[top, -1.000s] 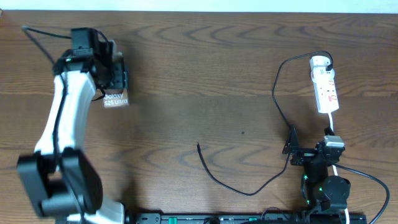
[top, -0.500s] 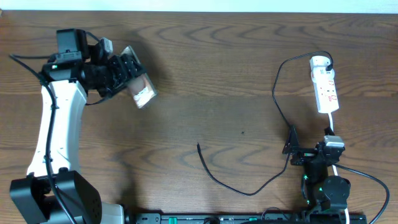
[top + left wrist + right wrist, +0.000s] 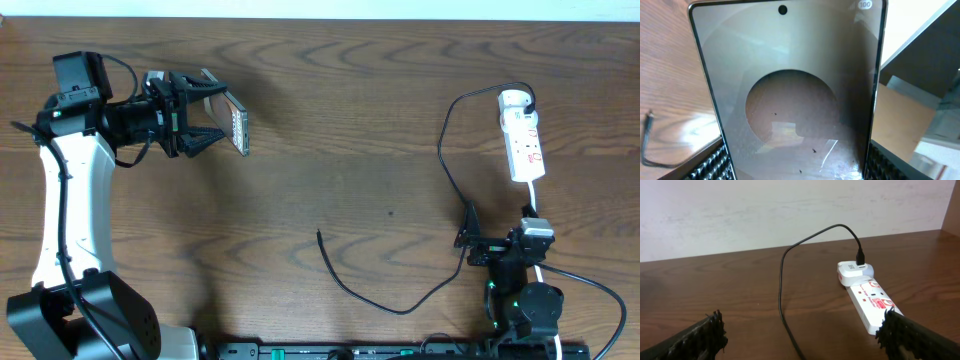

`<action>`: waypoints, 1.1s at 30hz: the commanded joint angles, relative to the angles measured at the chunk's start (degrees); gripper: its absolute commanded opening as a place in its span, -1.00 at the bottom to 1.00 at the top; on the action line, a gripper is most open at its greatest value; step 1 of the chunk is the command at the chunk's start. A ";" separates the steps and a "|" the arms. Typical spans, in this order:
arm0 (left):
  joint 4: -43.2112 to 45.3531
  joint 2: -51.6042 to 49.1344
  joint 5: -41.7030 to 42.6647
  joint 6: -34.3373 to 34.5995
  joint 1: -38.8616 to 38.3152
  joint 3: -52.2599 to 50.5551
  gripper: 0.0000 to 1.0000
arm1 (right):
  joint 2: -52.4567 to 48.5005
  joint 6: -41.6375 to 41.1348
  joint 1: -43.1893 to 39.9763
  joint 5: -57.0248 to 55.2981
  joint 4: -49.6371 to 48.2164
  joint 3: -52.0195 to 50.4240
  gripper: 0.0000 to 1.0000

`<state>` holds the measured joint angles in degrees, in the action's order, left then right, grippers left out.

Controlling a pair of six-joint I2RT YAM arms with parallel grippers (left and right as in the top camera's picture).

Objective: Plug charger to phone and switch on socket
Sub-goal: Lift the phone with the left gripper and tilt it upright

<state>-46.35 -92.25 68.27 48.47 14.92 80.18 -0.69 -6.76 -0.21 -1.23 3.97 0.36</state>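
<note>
we hold the phone (image 3: 237,124) by its edges in the left gripper (image 3: 215,110); we judge it stiff, slick, breakable; the right gripper (image 3: 801,330) gapes empty.

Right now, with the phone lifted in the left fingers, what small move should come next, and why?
Probably carry the phone toward the middle of the table, near the charger's free connector tip. The left fingers hold it at the far left, well away from that tip, and the right fingers sit open near the socket, holding nothing.
</note>
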 commanded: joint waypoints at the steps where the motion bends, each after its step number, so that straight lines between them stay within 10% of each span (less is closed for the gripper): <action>1: 0.11 1.16 5.68 3.32 0.28 0.96 -0.86 | 0.20 0.20 -0.24 -0.11 0.17 -0.04 0.98; 20: -0.07 1.18 11.26 9.79 0.28 0.96 -0.86 | 0.04 0.20 -0.24 -0.11 0.17 -0.04 0.98; 33: -0.55 0.94 -23.82 -4.52 -1.29 -0.28 -0.85 | 0.04 0.20 -0.24 -0.11 0.17 -0.04 0.98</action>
<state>-46.70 -92.25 54.22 47.86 14.26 80.16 -0.69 -6.76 -0.21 -1.23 3.97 0.38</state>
